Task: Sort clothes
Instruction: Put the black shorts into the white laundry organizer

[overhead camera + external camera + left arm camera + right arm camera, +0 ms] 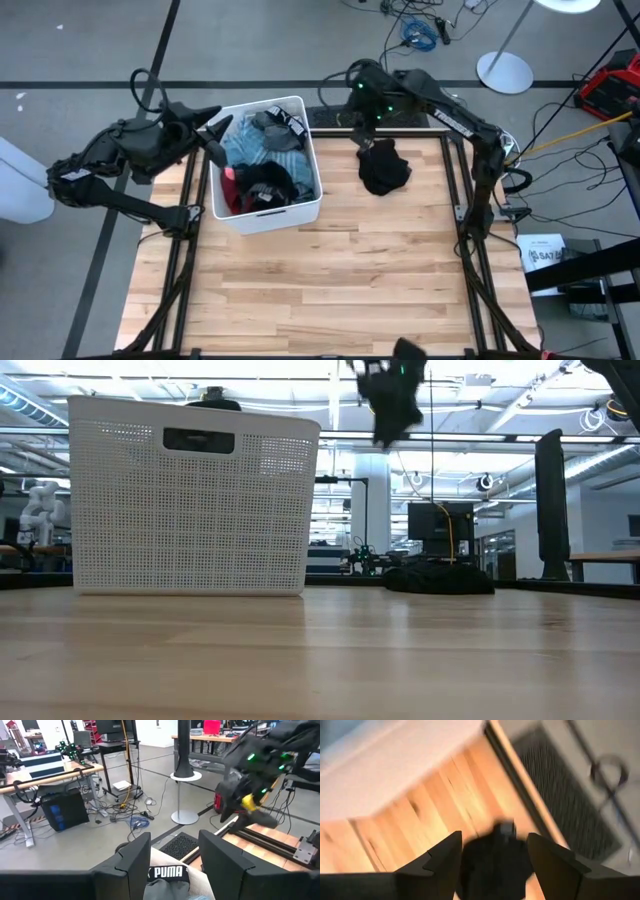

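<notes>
A: Where do the clothes stand right now?

B: Most are heaped in the white bin (300, 210): a light blue garment (248, 146), dark grey pieces (280, 130), a black one (265, 183) and a bit of red (228, 175) at the bin's left wall. One black garment (384, 167) is out, lying on the wooden table (330, 290) near the far edge, to the right of the bin.

A: And the right gripper (366, 128)?

B: It hangs above that black garment. Its wrist camera shows the two fingers spread apart with the dark cloth (492, 855) between and below them. That picture is blurred, so I can't say for sure whether any fabric clings to a finger; the garment looks let go.

A: The left gripper (215, 150)?

B: Over the bin's left rim, fingers parted and empty, with a dark grey piece bearing a printed waistband (167, 872) just beneath.

A: How should the step be done well?

B: I'd lift the right gripper straight up so no fold drags, keeping this dark pile compact and well apart from the bin. The left should descend onto one garment only, pinching a raised fold rather than the tangle.
</notes>
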